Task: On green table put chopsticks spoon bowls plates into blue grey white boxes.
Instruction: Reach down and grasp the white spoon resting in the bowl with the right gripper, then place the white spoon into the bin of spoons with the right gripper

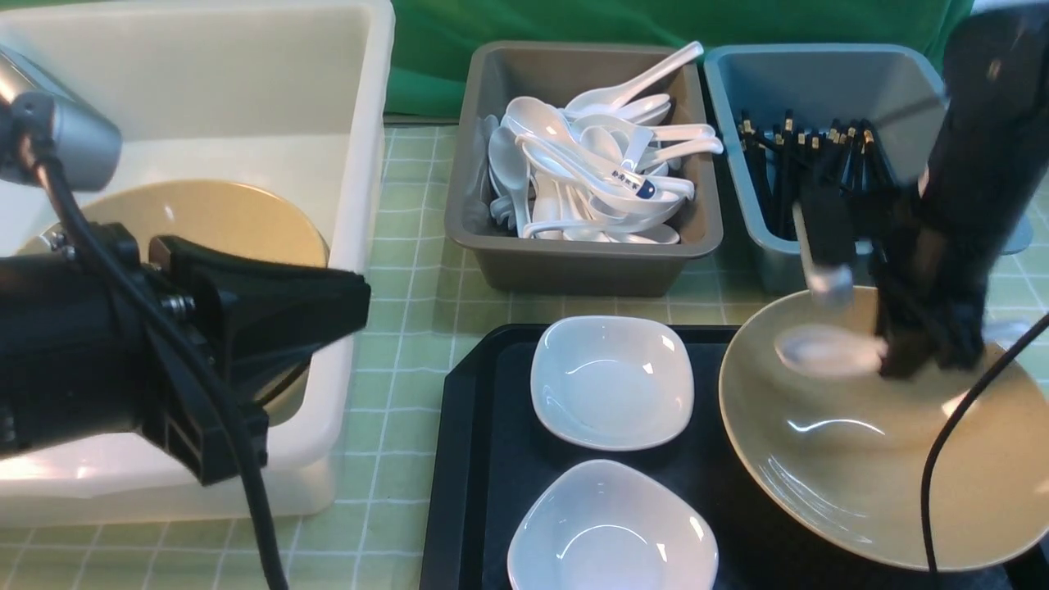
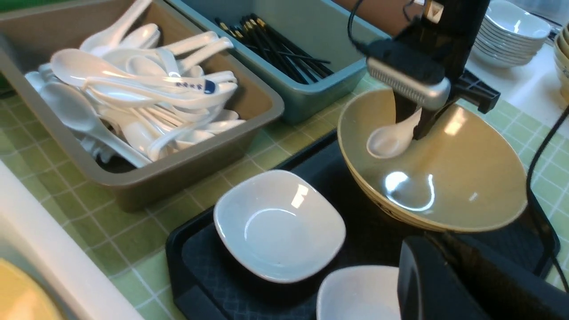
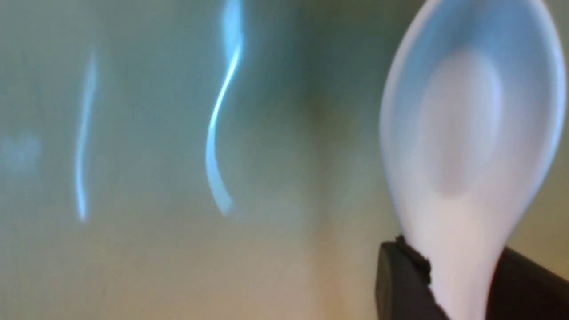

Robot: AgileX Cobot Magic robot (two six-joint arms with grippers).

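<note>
My right gripper (image 1: pixel 918 360) reaches down into the olive-beige bowl (image 1: pixel 860 459) on the right and is shut on the handle of a white spoon (image 1: pixel 828 351). The spoon's scoop (image 3: pixel 471 133) sticks out past the fingers (image 3: pixel 400 284), just above the bowl's inside. My left gripper (image 1: pixel 356 303) is shut and empty, over the white box (image 1: pixel 361 164), which holds another olive bowl (image 1: pixel 205 221). Two white plates (image 1: pixel 610 381) (image 1: pixel 610 533) lie on the tray. The grey box (image 1: pixel 574 266) holds many spoons. The blue box (image 1: pixel 721 90) holds the chopsticks (image 1: pixel 819 139).
The black tray (image 1: pixel 475 459) under the plates and the bowl lies on the green table (image 1: pixel 410 328). In the left wrist view, stacked white bowls (image 2: pixel 511 31) stand on a white surface beyond the table. A black cable (image 1: pixel 951 442) hangs over the bowl.
</note>
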